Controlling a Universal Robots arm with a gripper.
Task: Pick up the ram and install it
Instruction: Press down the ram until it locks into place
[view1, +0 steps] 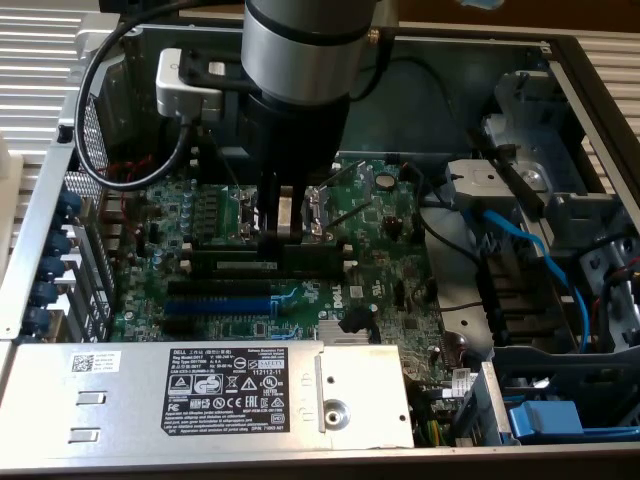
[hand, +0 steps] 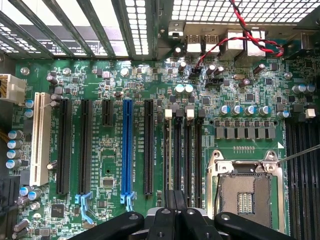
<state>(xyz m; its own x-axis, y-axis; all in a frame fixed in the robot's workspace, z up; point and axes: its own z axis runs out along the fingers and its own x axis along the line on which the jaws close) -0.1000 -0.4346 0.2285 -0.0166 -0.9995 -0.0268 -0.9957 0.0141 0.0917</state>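
The ram (view1: 245, 265) is a thin dark-green stick with a white label. It stands along the black memory slot closest to the blue expansion slot (view1: 215, 303). In the wrist view the ram (hand: 166, 155) is a thin pale edge in the first of the black memory slots (hand: 189, 150). My gripper (view1: 279, 235) hangs straight down over that row of slots, about midway along the ram. Its black fingers (hand: 170, 202) are pressed together and hold nothing, so my gripper (hand: 175, 200) is shut. Whether the fingertips touch the ram, I cannot tell.
The open CPU socket (hand: 245, 192) lies just beyond the memory slots. A silver power supply (view1: 200, 390) borders the board at the front. Blue cables (view1: 530, 250) and drive brackets crowd the exterior view's right. Red and black wires (hand: 250, 35) run near the rear ports.
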